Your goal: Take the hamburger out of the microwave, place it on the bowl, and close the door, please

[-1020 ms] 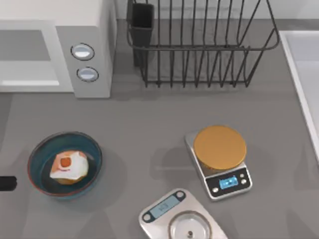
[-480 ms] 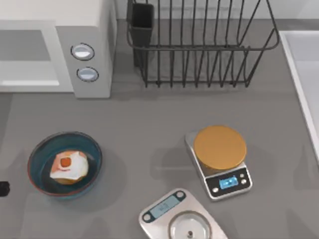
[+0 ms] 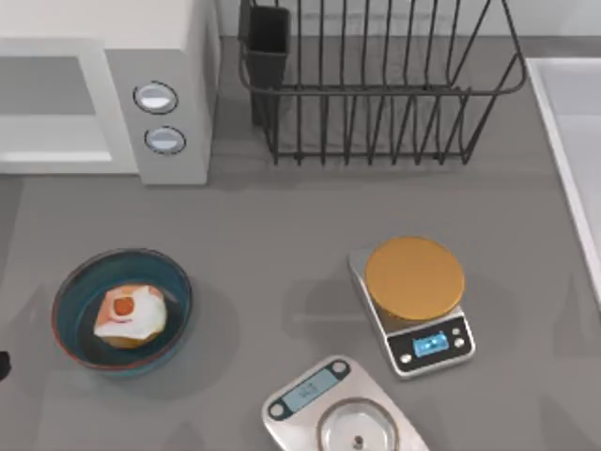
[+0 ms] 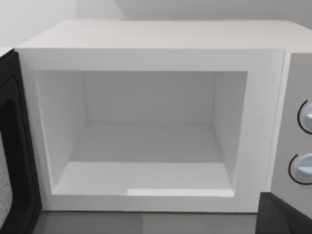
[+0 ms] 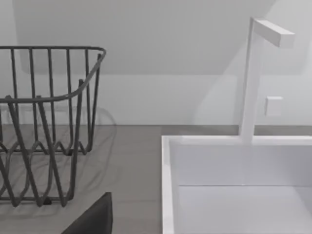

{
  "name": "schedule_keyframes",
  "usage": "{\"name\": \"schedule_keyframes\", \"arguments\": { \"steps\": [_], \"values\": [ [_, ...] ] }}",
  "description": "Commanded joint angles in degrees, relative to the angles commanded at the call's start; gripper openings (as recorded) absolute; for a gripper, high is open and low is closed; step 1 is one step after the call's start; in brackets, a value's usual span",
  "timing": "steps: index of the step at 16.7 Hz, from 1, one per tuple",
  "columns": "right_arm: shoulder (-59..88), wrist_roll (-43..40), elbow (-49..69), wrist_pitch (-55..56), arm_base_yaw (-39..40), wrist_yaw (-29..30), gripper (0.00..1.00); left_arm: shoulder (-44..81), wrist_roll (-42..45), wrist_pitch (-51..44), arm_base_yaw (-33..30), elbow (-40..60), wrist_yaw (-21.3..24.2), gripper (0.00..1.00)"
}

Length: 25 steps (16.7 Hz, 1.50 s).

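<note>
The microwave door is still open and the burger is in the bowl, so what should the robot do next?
Probably swing the black-framed door with the grey mesh window shut, likely with the left arm, whose wrist camera faces it. The small whitish-tan hamburger already sits in the round blue bowl, and the boxy white microwave stands open with a bare pale inside, so closing is all that seems left.

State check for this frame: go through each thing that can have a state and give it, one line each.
microwave: open, cavity empty
door: swung open at the cavity's side
hamburger: resting inside the bowl
bowl: upright, holding the hamburger
orange-topped scale: display lit, nothing on it
steel scale: plate bare
dish rack: upright
</note>
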Motion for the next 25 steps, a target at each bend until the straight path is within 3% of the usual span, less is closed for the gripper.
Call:
{"name": "schedule_keyframes", "arguments": {
  "steps": [3,9,12,17,25],
  "values": [
    [0.0,0.0,0.0,0.0,0.0,0.0,1.0,1.3,0.01,0.59,-2.36,0.69,-2.36,0.0],
    [0.0,0.0,0.0,0.0,0.0,0.0,1.0,11.28,0.1,8.86,-17.6,2.44,-17.62,0.0],
    [0.0,0.0,0.0,0.0,0.0,0.0,1.0,13.72,0.13,11.32,-20.18,2.39,-20.2,0.0],
    [0.0,0.0,0.0,0.0,0.0,0.0,1.0,14.26,0.11,11.83,-19.05,2.34,-19.06,0.0],
    [0.0,0.0,0.0,0.0,0.0,0.0,1.0,22.33,0.31,19.58,-6.04,2.66,-6.04,0.0]
  ]
}}
